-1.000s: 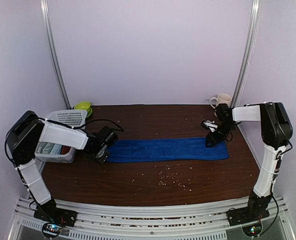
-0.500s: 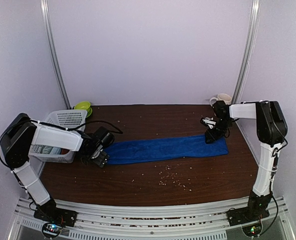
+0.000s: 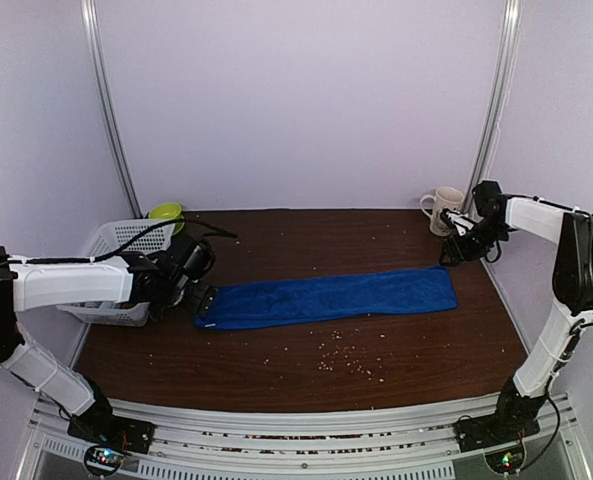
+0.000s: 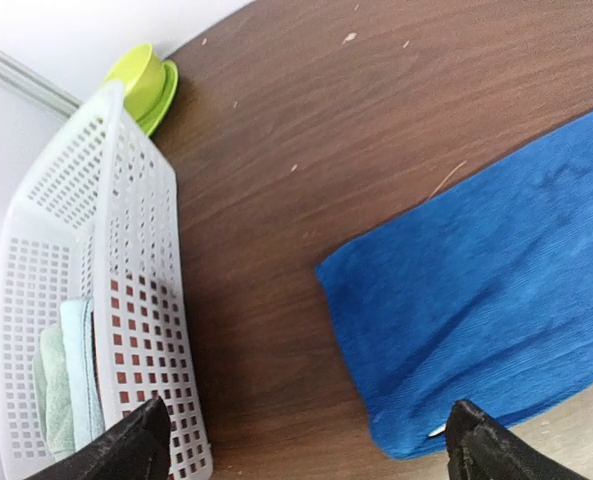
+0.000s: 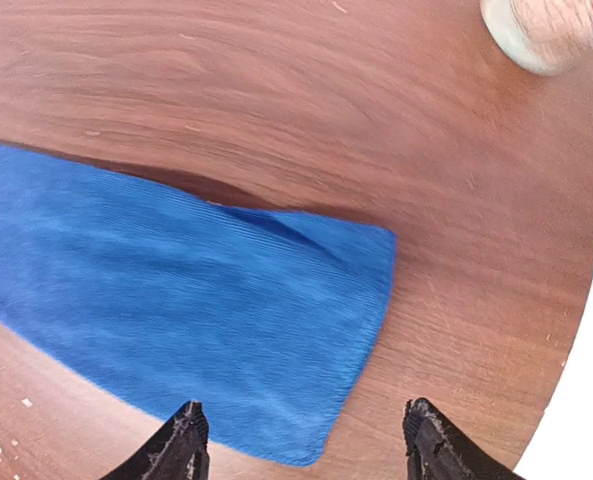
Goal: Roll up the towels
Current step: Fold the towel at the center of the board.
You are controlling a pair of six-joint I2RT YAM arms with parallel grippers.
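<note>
Dark wood table (image 3: 276, 385), pale walls on three sides. Across its middle the blue towel (image 3: 326, 297) lies spread flat, its long axis running left to right, a short edge toward each arm. The mint towel (image 4: 61, 380) sits folded in the white basket (image 4: 126, 250) at the left edge.

The left hand (image 3: 198, 300) is the nearer one. It hangs low at the towel's left short edge with its fingers spread wide and nothing between them; in its wrist view that end lies under the right finger. The left arm reaches out low and nearly level.

The right hand (image 3: 454, 250) is open and empty too, off the towel's far right corner, toward the mug (image 3: 446, 208). I judge a roll would start from a short edge and travel along the long axis.
</note>
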